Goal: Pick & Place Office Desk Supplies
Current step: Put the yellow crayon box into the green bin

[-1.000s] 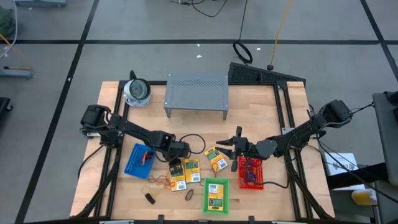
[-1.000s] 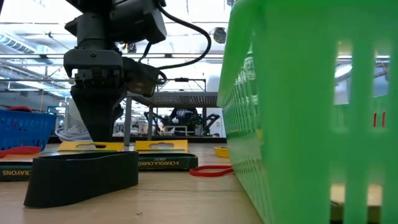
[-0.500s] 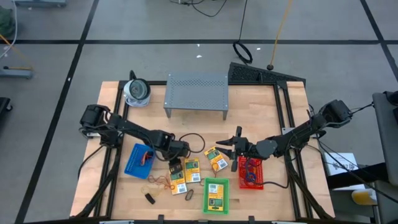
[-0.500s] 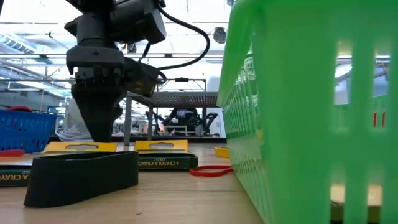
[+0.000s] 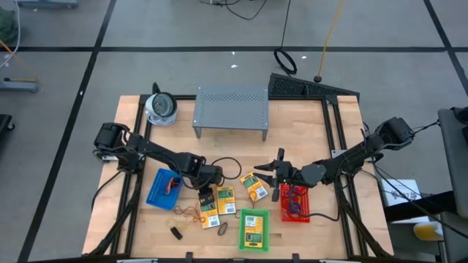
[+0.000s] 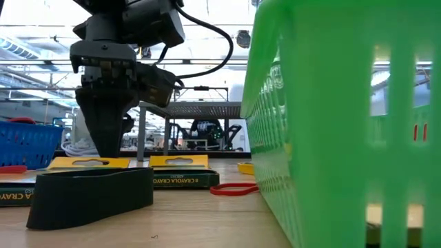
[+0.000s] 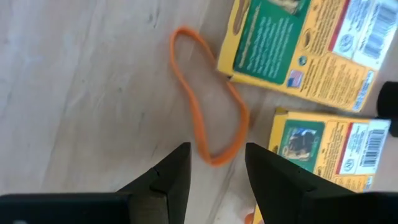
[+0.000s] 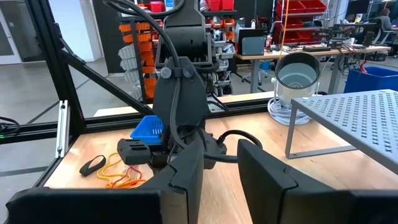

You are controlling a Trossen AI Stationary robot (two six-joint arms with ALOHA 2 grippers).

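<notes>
My left gripper (image 7: 217, 174) stands open and points steeply down, just over the table. An orange rubber band (image 7: 208, 124) lies flat there, its near end between my fingertips; I cannot tell whether they touch it. Two yellow crayon boxes (image 7: 298, 46) (image 7: 329, 152) lie flat beside the band. In the high view this gripper (image 5: 205, 194) is near the table's front, by the boxes (image 5: 218, 203). My right gripper (image 5: 275, 175) is open, level and holds nothing, beside a third crayon box (image 5: 254, 187) and over the red basket (image 5: 295, 204).
A blue basket (image 5: 162, 188) sits left of my left gripper. A green basket (image 5: 254, 229) holding a crayon box is at the front. More rubber bands (image 5: 189, 213) and two small dark objects lie near the front edge. The grey shelf (image 5: 230, 109) and a round white-grey object (image 5: 161, 107) stand at the back.
In the low view, the crayon box below my left gripper has slid a little toward the table's left. Both grippers stay where they were and as open as before.
</notes>
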